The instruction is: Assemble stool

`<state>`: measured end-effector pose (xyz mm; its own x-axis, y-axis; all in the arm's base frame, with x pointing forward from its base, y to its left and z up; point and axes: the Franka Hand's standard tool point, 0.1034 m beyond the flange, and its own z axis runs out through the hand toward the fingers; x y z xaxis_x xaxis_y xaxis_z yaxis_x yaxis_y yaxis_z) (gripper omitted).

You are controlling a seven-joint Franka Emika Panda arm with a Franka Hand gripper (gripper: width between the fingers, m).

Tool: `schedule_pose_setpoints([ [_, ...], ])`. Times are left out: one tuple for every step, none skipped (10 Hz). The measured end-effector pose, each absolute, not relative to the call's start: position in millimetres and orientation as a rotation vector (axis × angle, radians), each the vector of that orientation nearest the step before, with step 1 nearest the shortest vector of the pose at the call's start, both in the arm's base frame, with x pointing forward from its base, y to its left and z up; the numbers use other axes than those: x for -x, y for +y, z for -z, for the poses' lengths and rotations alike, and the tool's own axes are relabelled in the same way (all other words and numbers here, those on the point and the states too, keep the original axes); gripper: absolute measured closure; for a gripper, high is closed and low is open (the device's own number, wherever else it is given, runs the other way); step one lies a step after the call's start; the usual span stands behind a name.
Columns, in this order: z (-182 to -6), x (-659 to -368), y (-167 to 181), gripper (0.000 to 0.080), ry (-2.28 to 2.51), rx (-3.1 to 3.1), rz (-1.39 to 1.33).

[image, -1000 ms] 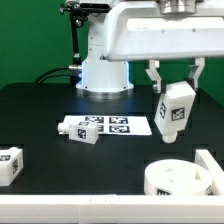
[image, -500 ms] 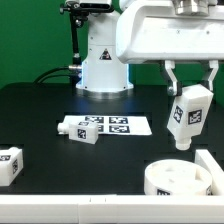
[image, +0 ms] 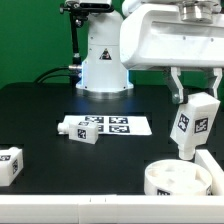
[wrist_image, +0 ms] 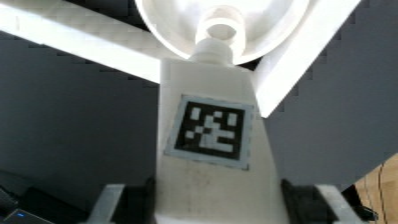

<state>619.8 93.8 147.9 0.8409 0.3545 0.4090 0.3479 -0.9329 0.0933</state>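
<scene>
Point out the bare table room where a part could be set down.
Widest bare patch: the black table in front of the marker board, between the leg at the exterior view's left edge and the seat. Another strip lies between the robot base and that board. Crowded: the exterior view's right, where the gripper holds a leg above the seat.

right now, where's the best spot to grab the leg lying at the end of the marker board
Probably the leg at its thick middle, across its two long flat sides, coming straight down from above. It lies flat on the table, top free, and those parallel sides suit a pinch. The gripper is shut on another leg, so that one goes first.
</scene>
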Motion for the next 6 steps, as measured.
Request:
schedule_pose_setpoints([
  [-147.6,-619.8,93.8,0.0476,0.572,-2.999,-0.67],
  [-146.2,-621.8,94.7,0.0476,0.586,-2.99,-0.691],
  [-140.0,-626.7,97.2,0.0476,0.602,-2.975,-0.736],
  [-135.9,-631.3,98.1,0.0476,0.608,-2.974,-0.737],
  [-134.4,-635.5,97.7,0.0476,0.622,-2.967,-0.74],
  [-129.7,-635.7,101.3,0.0476,0.628,-2.97,-0.734],
])
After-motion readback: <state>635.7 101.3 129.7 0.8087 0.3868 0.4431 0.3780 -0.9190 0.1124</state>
